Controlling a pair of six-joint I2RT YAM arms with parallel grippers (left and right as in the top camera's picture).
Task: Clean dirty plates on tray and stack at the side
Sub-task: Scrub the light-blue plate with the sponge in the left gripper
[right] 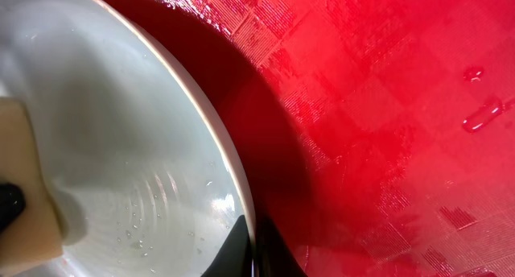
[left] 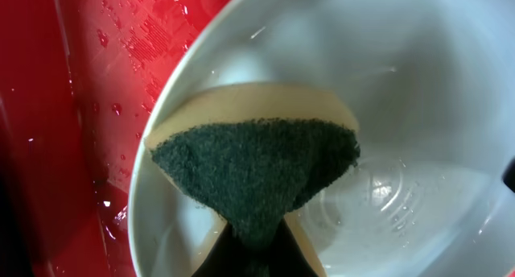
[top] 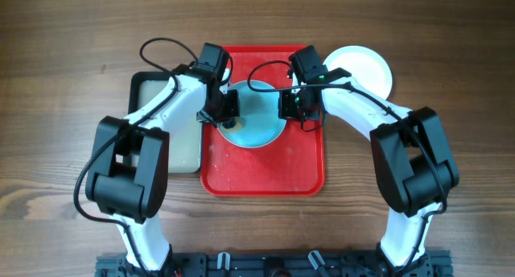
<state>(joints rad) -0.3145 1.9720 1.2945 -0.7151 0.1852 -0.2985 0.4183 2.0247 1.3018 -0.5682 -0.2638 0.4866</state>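
Observation:
A pale mint-blue plate (top: 259,120) lies on the red tray (top: 265,171), wet inside. My left gripper (top: 228,109) is shut on a sponge (left: 257,168), tan with a dark green scouring face, pressed onto the plate (left: 418,148) near its left rim. My right gripper (top: 294,105) is shut on the plate's right rim (right: 245,204), one finger inside and one outside. The plate (right: 121,156) and a corner of the sponge (right: 24,188) show in the right wrist view. A white plate (top: 366,68) lies on the table right of the tray. A third plate is not in view.
A black-rimmed basin (top: 173,140) with pale water stands against the tray's left side. Water drops lie on the tray floor (right: 475,116). The wooden table (top: 64,84) extends on both sides.

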